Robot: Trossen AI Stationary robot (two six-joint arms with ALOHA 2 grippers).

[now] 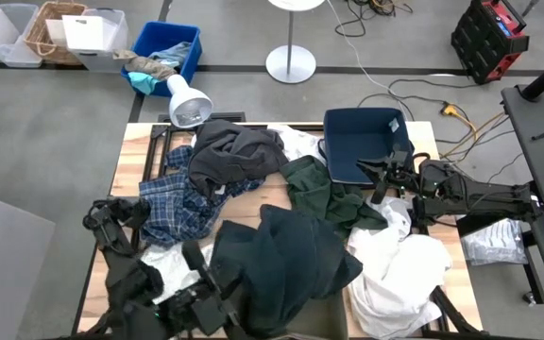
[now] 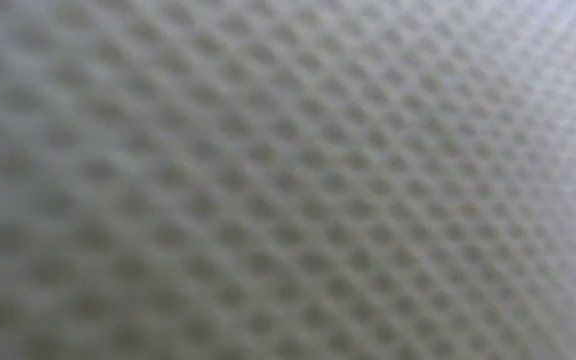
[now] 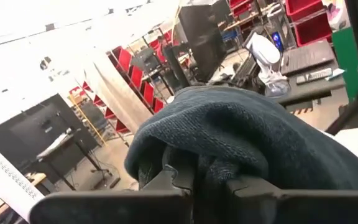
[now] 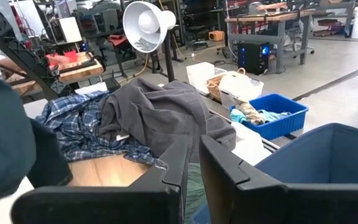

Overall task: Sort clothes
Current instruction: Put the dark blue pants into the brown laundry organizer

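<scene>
Worktop [image 1: 130,142]: wooden, covered w/ heaped clothes.

Left side: left gripper [image 3: 194,183] raised above near-centre of worktop, clamped shut on a fold of the dark teal garment [image 1: 286,260]. Left wrist view shows that fabric [image 3: 241,140] bunched over and between the fingers. In high view the garment hangs in the air above near-centre of worktop, partly over left arm.

Just beside left arm, farther in: blue-and-white plaid shirt [image 1: 173,203], crumpled, left-centre. White garment [image 1: 163,260] shows partly under it, near left arm. Charcoal grey garment [image 1: 234,156] lies heaped on plaid shirt's far edge, at far-centre; also seen in right wrist view [image 4: 160,115] resting on the plaid [image 4: 73,121].

Centre: dark green garment [image 1: 319,189] betw. grey heap and blue bin, just past teal garment's far edge.

Right side: large white garment [image 1: 395,269] heaped at near-right corner. Navy bin [image 1: 362,142] on far-right of worktop. Right gripper [image 1: 382,178] sits at bin's near edge, over green/white fabrics; fingers nearly together, a narrow gap betw. them in right wrist view [image 4: 191,177], nothing seen held.

Off worktop, floor beyond: white lamp head [image 1: 189,102] at far edge; blue crate [image 1: 173,47] w/ rags.

Low view: blocked by pale mesh-textured fabric against lens; nothing else discernible.
</scene>
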